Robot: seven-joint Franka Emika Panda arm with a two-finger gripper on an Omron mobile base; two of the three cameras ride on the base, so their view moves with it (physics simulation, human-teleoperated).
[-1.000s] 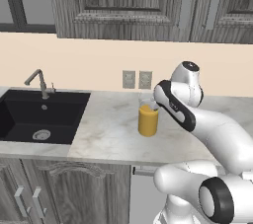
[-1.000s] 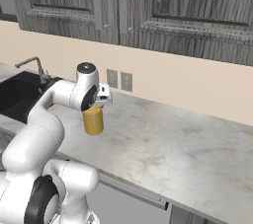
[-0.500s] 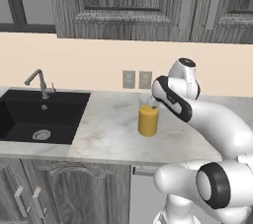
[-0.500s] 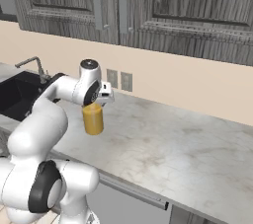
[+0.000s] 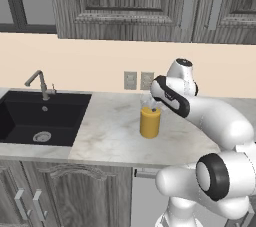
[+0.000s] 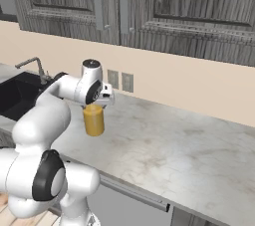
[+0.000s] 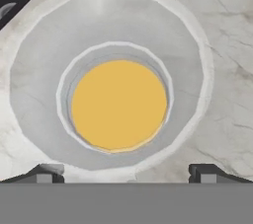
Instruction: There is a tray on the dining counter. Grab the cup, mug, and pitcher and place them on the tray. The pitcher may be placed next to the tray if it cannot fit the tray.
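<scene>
1. Wall cabinets: dark grey woodgrain doors across the top of both base views. No writing or labels legible on them.
2. Backsplash wall: plain beige strip between cabinets and worktop. Unmarked.
3. Marble worktop: pale, grey-veined, runs the width of both base views. The pitcher stands on it.
4. Base cabinets: same dark woodgrain below the worktop, two bar handles at lower left of the left base view.
5. Black sink: set into the worktop, left of the pitcher, well apart from it. Round drain visible in the basin. One dark corner of it also shows at the top left of the hand view.
6. Pitcher: clear glass, orange liquid in the lower part, upright on the worktop between the sink and the arm. In the hand view it is seen straight down the mouth: wide clear rim, orange disc roughly centred. No brand or print readable.
7. Gripper: directly above the pitcher mouth, pointing down. Fingertips sit wide apart at the bottom of the hand view, outside the orange disc. Jaws spread fully, holding nothing.
8. Faucet: grey metal, at the back edge of the sink.
9. Two wall outlets: pale plates side by side on the backsplash, just behind the pitcher. No markings legible.
</scene>
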